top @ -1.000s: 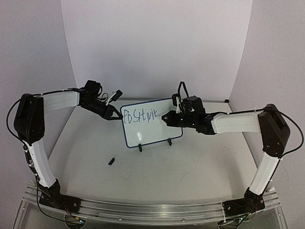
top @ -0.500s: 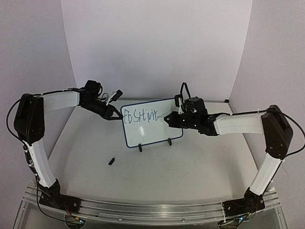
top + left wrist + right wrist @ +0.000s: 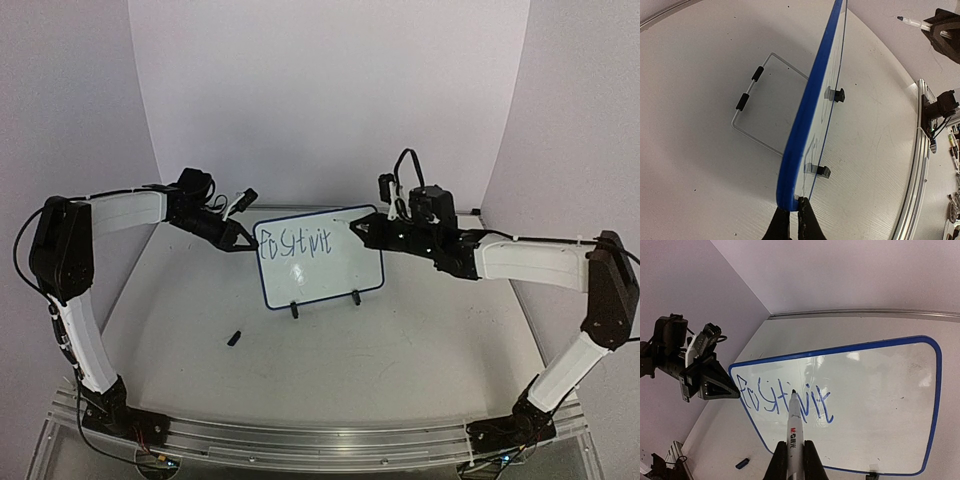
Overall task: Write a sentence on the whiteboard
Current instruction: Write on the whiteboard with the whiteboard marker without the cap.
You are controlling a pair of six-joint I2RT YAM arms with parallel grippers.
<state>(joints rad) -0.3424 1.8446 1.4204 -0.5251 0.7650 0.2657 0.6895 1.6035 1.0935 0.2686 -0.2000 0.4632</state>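
Note:
The whiteboard (image 3: 330, 270) stands upright mid-table on two black clip feet, with a blue frame. The sentence (image 3: 295, 243) reads roughly "Positivit" in blue on one line at the upper left; it also shows in the right wrist view (image 3: 785, 399). My left gripper (image 3: 245, 245) is shut on the board's left edge; in the left wrist view the fingertips (image 3: 792, 210) pinch the blue frame (image 3: 810, 115). My right gripper (image 3: 368, 232) is shut on a white marker (image 3: 794, 430). Its tip points at the board's face and seems just off it, right of the writing.
A small dark marker cap (image 3: 234, 338) lies on the table in front of the board, to its left. A wire stand (image 3: 755, 100) props the board from behind. White walls close the back and sides. A metal rail (image 3: 300, 440) runs along the near edge.
My right arm has swung up and to the right, drawing the marker back from the board's face. The left gripper and the board have not moved. The writing looks unchanged.

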